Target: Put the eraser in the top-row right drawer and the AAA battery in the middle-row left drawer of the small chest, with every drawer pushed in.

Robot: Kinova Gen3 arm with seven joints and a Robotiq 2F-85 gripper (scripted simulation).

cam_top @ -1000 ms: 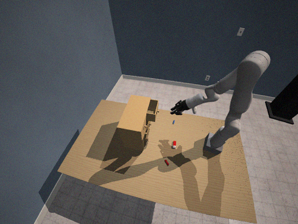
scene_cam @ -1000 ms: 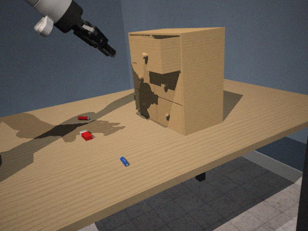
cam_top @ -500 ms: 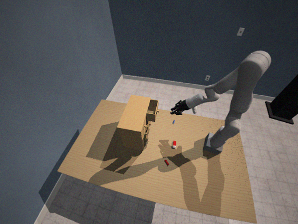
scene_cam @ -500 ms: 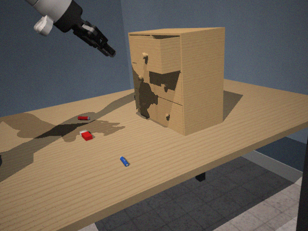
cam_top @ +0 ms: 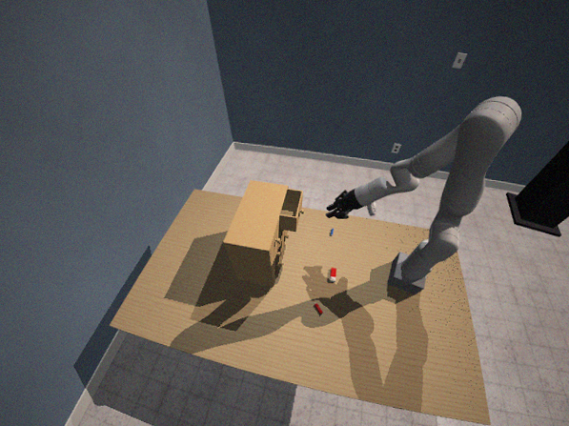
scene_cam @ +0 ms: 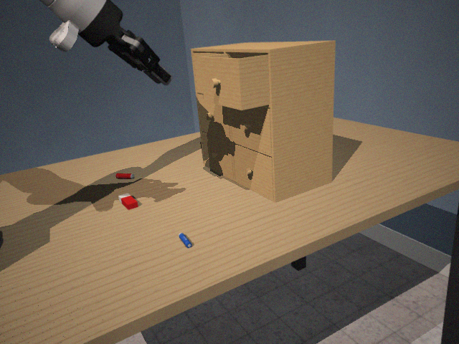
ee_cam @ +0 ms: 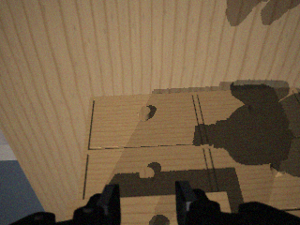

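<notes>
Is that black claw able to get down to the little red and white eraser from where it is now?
Probably yes. The gripper holds nothing and hangs in the air beside the chest, while the eraser lies in the open on the table, nothing over it.

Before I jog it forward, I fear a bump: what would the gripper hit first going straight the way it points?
Probably the chest, on its front, at or just below the pulled-out top right drawer; depth is hard to judge.

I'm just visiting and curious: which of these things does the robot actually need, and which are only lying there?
Needed: wooden chest of drawers, red-and-white block eraser, small blue cylinder battery (likely the AAA), black gripper.
Lying about: red cylinder battery, apparently larger.
</notes>
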